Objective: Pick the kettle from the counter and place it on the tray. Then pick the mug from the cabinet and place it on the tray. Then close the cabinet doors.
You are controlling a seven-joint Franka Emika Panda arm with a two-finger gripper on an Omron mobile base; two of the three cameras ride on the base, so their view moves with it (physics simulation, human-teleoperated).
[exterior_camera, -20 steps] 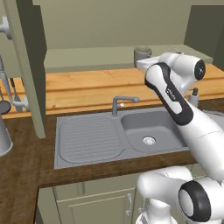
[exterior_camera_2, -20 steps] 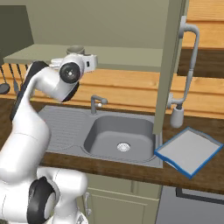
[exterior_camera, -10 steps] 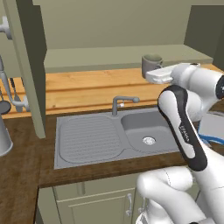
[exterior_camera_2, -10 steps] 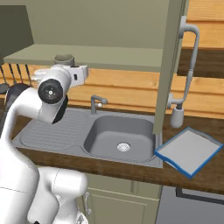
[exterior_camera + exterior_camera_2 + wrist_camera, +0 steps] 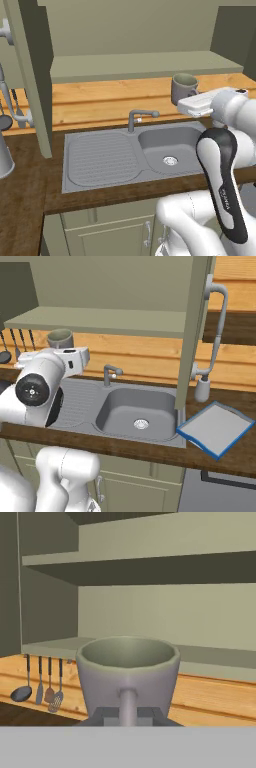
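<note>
The grey-beige mug (image 5: 183,87) (image 5: 60,337) (image 5: 127,669) hangs in the air in front of the cabinet's pale green shelf (image 5: 140,65) (image 5: 100,321), above the back of the counter (image 5: 20,200). My gripper (image 5: 127,714) (image 5: 189,100) is shut on the mug's handle, upright between the fingertips. The light grey tray (image 5: 217,428) with a blue rim lies bare on the counter to the right of the sink. Both cabinet doors (image 5: 34,75) (image 5: 194,331) stand open. The kettle is partly in view, on the counter at the far left.
A steel sink (image 5: 170,145) (image 5: 137,411) with a faucet (image 5: 140,116) (image 5: 111,374) and ribbed drainboard lies below the mug. The pale grey kettle (image 5: 3,155) stands far left. Utensils (image 5: 40,684) hang on the wall. A curved silver handle (image 5: 216,326) sticks out from the right door.
The arm has drawn the mug out from the cabinet shelf, rightward and downward in the left base view. The grip on its handle has stayed shut.
</note>
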